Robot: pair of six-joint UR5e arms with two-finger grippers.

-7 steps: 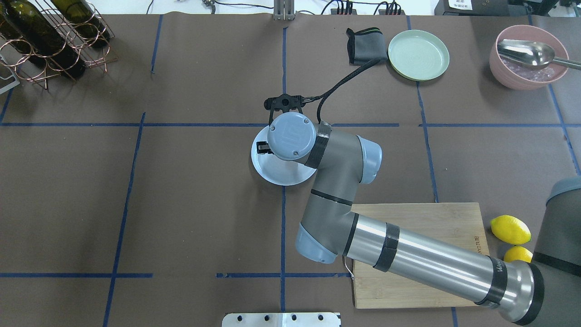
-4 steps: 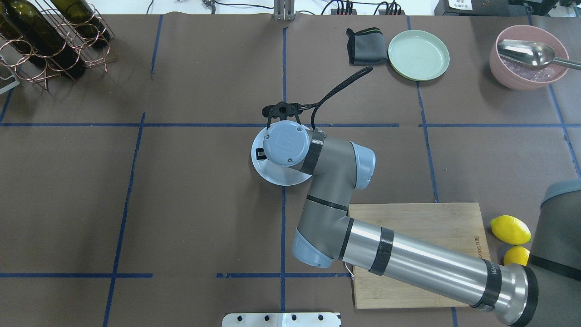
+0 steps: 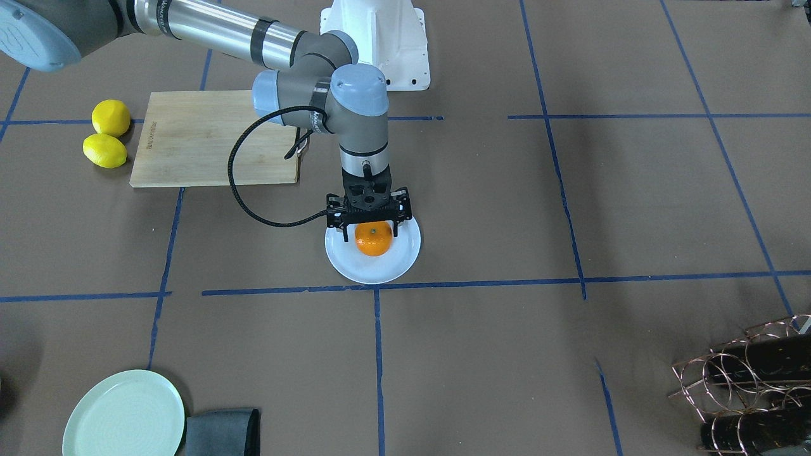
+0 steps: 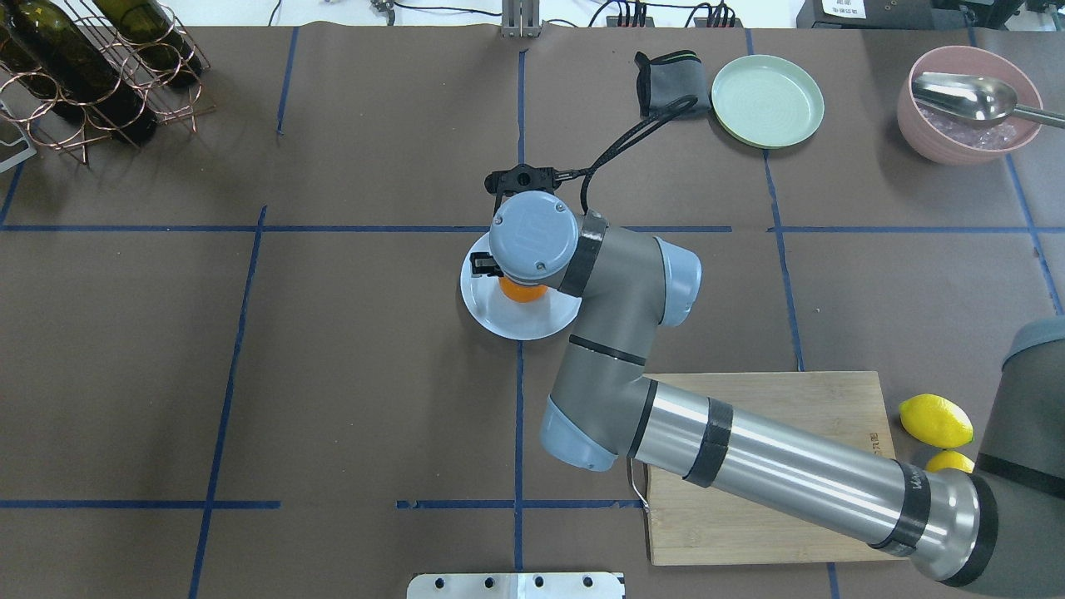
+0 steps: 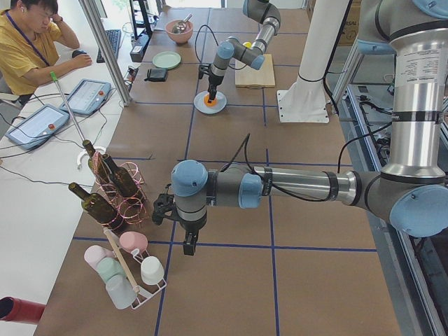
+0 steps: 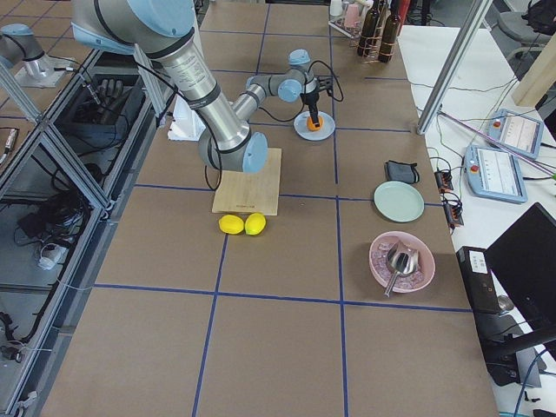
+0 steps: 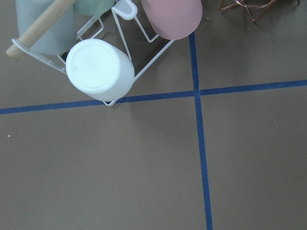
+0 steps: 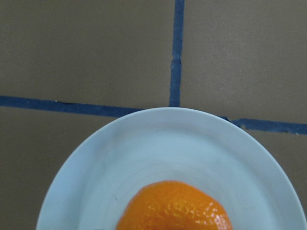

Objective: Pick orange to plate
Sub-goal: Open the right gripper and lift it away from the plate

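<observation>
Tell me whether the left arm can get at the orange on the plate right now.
Probably not. The right pincer hangs open directly over the orange on the plate, its wrist covering it from above, while the left pincer is far down the table by the cup rack.
</observation>
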